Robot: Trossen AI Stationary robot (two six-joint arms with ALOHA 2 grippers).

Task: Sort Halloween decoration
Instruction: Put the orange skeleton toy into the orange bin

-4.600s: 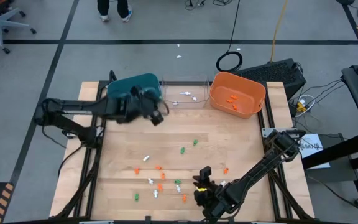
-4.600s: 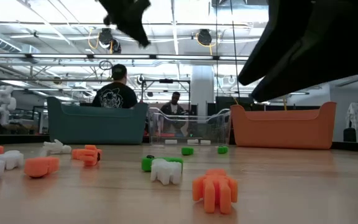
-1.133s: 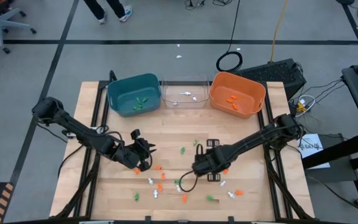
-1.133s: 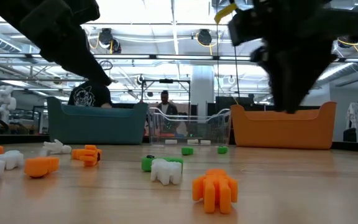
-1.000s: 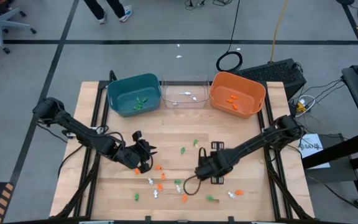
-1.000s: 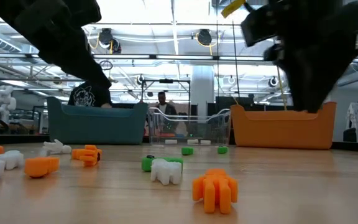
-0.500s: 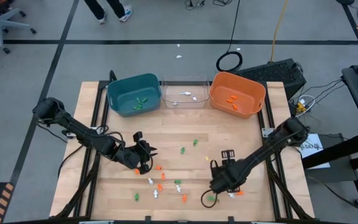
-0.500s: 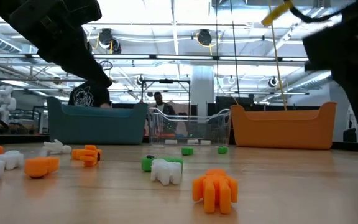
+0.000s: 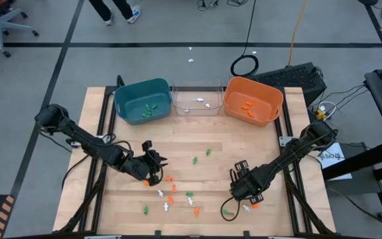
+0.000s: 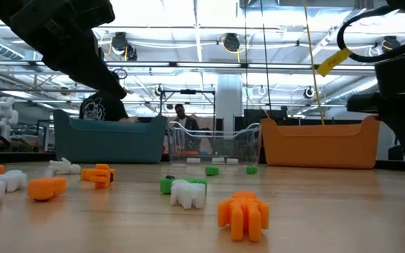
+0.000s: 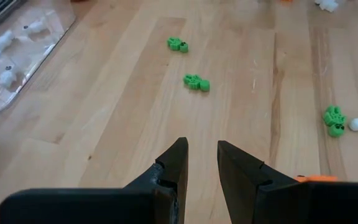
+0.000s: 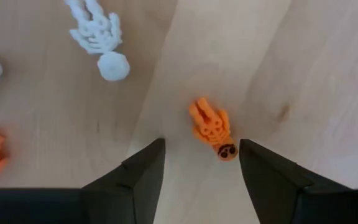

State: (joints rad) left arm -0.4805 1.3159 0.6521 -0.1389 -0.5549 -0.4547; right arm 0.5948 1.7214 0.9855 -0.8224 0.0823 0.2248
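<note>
Right gripper (image 12: 201,163), table's 5 o'clock sector: fingers spread wide, straddling a tiny orange plastic skeleton trinket (image 12: 212,129), gripping nothing; only its wrist view shows this, plus a white plastic skeleton trinket (image 12: 101,38) nearby.
Left gripper (image 11: 201,163), 8 o'clock sector: narrow gap, nothing between the fingers.
Remaining small orange, green and white trinkets (image 9: 172,197): scattered around 6 o'clock.
Teal, clear and orange plastic bins (image 9: 273,94): along the 12 o'clock edge.
Bare wood remains mid-table.
No legible writing.

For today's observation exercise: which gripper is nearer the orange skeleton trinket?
Right. The right gripper hangs open over the orange skeleton; the left gripper is across the table.
</note>
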